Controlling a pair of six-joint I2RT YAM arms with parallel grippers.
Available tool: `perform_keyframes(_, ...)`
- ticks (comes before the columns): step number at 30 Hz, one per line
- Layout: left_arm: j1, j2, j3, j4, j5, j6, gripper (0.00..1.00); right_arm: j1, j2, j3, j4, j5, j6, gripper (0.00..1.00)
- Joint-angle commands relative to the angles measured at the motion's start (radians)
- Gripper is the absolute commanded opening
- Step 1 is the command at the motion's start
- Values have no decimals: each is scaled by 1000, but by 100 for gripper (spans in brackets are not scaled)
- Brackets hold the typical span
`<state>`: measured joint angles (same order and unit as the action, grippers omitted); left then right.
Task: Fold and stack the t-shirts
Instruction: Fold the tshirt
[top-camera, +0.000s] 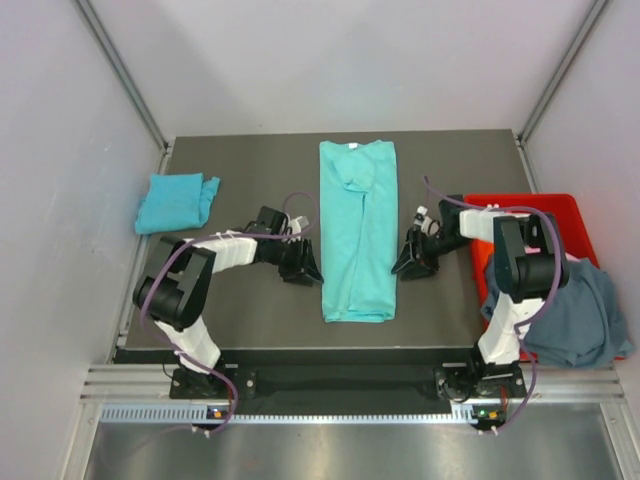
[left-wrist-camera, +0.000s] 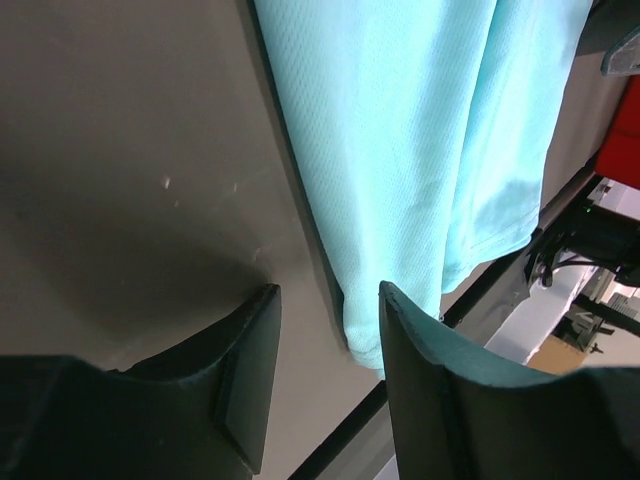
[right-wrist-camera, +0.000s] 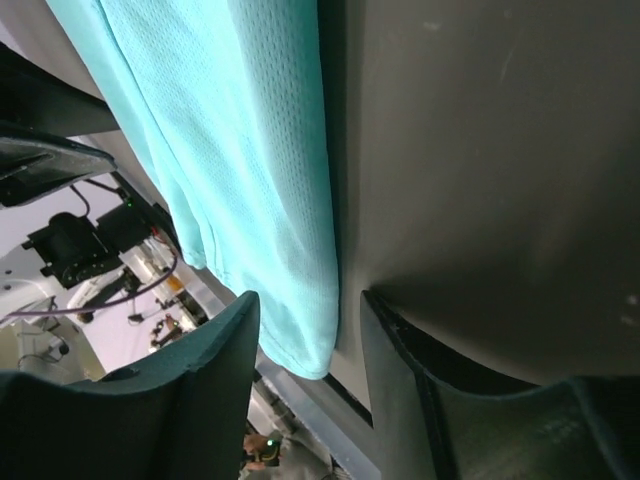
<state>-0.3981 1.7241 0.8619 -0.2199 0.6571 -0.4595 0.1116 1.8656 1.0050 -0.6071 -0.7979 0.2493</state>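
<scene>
mint-teal shirt (top-camera: 357, 235) flanked

it lies as a long strip in the middle of the table (top-camera: 250, 310). grey-blue shirt (top-camera: 580, 310) drapes the red crate (top-camera: 520, 205), right; cyan-blue shirt (top-camera: 175, 202) folded far left. left gripper (top-camera: 305, 268) and right gripper (top-camera: 410, 262) sit beside the strip, jaws parted, seemingly empty.

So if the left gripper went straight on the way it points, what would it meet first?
Most likely the long left edge of the mint-teal t-shirt, though depth is unclear.

No legible text, label, brand, number or sign. The mint t-shirt (top-camera: 357, 230) at centre, the cyan t-shirt (top-camera: 175, 203) at 9 o'clock and the crate (top-camera: 565, 222) at 3 o'clock carry no readable marking.
</scene>
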Motion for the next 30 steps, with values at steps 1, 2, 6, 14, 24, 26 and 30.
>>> perform_keyframes(1,2,44,60,5,-8,34,49,5,59,32,32,52,-48,45)
perform_keyframes(2,1,55,71,-4,-10,42,47,3,67,35,30,51,-50,45)
perform_keyframes(6,2,103,107,-41,-16,65,33,-1,93,66,29,46,-54,35)
perform_keyframes(14,2,164,161,-47,2,74,26,-6,139,122,12,37,-70,26)
perform_keyframes(24,7,209,207,-62,6,91,0,-7,191,176,9,31,-73,4)
perform_keyframes(26,8,210,209,-62,6,91,0,-10,199,190,9,29,-73,0)
perform_keyframes(30,13,230,241,-76,9,99,0,-16,236,230,10,29,-70,0)
